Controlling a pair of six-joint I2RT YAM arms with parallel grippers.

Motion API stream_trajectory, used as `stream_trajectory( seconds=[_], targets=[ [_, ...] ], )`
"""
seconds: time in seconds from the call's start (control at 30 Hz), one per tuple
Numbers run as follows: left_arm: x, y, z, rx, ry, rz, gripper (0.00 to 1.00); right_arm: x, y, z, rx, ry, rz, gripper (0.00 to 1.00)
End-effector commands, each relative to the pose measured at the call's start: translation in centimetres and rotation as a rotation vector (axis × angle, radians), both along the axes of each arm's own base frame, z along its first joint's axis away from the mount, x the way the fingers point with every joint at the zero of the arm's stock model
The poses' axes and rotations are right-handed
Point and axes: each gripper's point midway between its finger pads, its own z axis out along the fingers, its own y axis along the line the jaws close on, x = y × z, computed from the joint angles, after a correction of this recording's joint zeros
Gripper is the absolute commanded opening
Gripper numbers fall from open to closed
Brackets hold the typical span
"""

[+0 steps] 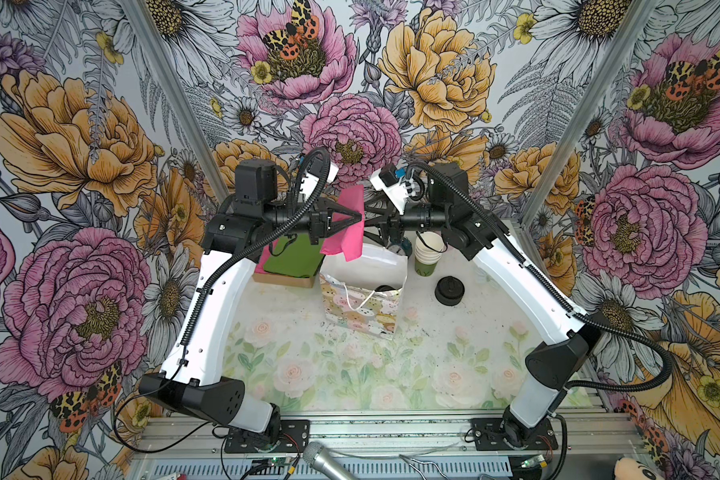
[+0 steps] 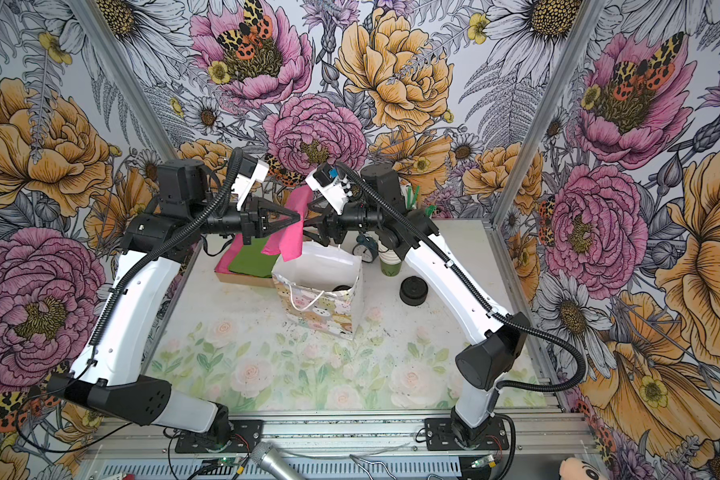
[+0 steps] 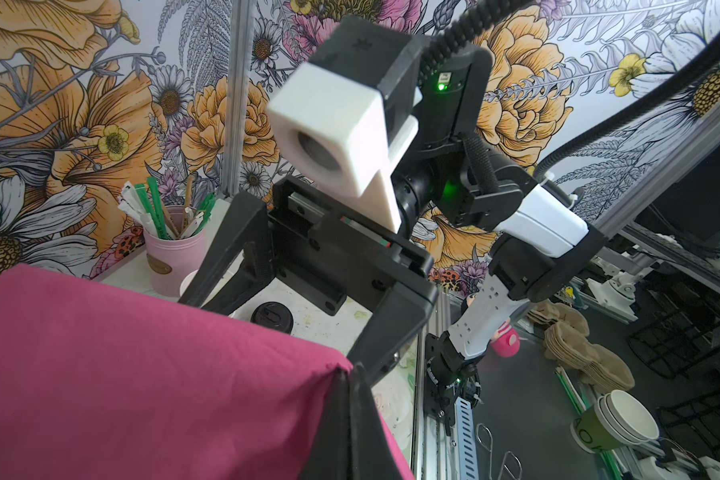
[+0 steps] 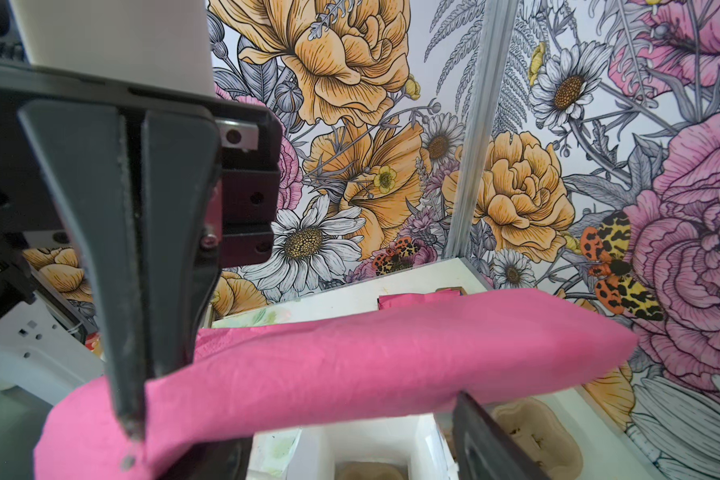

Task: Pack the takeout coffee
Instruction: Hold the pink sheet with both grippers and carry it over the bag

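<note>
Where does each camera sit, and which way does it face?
Top views: high at the front, looking down at the table; left arm and right arm show.
Left wrist: on the left arm, facing the open right hand.
Right wrist: on the right arm, facing the left hand pinching the pink napkin.
Shared: the napkin.

two white-shelled arms (image 1: 225,299) with black joints (image 1: 192,390), ribbed black cables (image 3: 447,35) and white wrist cameras (image 3: 333,137).

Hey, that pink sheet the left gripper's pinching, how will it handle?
Probably floppy: the pink sheet droops below the left gripper pinching it. Likely light: one fingertip pinch carries it all. Looks like thin paper, so a hard tug could tear it.
</note>
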Motion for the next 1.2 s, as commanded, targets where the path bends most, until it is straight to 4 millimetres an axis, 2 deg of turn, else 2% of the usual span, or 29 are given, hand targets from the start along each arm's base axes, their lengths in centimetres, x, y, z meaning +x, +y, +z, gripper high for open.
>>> stream_trajectory(
  seconds=[0.0, 0.1, 0.17, 0.2, 0.3, 0.33, 0.43, 0.57, 0.9, 1.17],
  targets=[
    [-0.7, -0.6, 0.2, -0.015, -0.009, -0.059, 0.0, -0.5, -0.3, 0.8, 0.008, -0.049, 0.0, 0.54],
    [-0.6, -0.6, 0.0, -0.013, -0.003, -0.055, 0.0, 0.1, -0.9, 0.4, -0.019, -0.075, -0.056, 0.35],
    [-0.6, -0.5, -0.1, -0.008, -0.005, -0.043, 0.0, 0.6, -1.9, -0.4, -0.058, -0.11, -0.117, 0.33],
    [-0.5, -0.4, -0.2, -0.005, -0.008, -0.035, 0.0, 0.7, -2.6, -0.5, -0.08, -0.137, -0.154, 0.39],
    [-0.6, 0.0, -0.5, 0.006, -0.026, -0.015, 0.0, 0.4, -4.6, -0.9, -0.134, -0.206, -0.228, 0.69],
    [-0.5, 0.1, -0.7, 0.013, -0.035, -0.006, 0.0, 0.1, -5.2, -0.8, -0.144, -0.226, -0.243, 0.76],
    [-0.5, 0.5, -1.2, 0.034, -0.07, 0.014, 0.0, -0.9, -6.6, 0.0, -0.154, -0.279, -0.269, 0.85],
    [-0.5, 0.6, -2.1, 0.072, -0.135, 0.026, 0.0, -2.1, -7.4, 1.1, -0.148, -0.331, -0.26, 0.98],
    [-0.5, 0.7, -4.6, 0.214, -0.325, 0.041, 0.0, -2.6, -5.7, 1.6, -0.129, -0.359, -0.151, 0.99],
    [-1.3, 0.4, -6.0, 0.279, -0.439, -0.005, 0.0, -1.7, -4.0, 0.8, -0.135, -0.375, -0.08, 1.0]
  ],
)
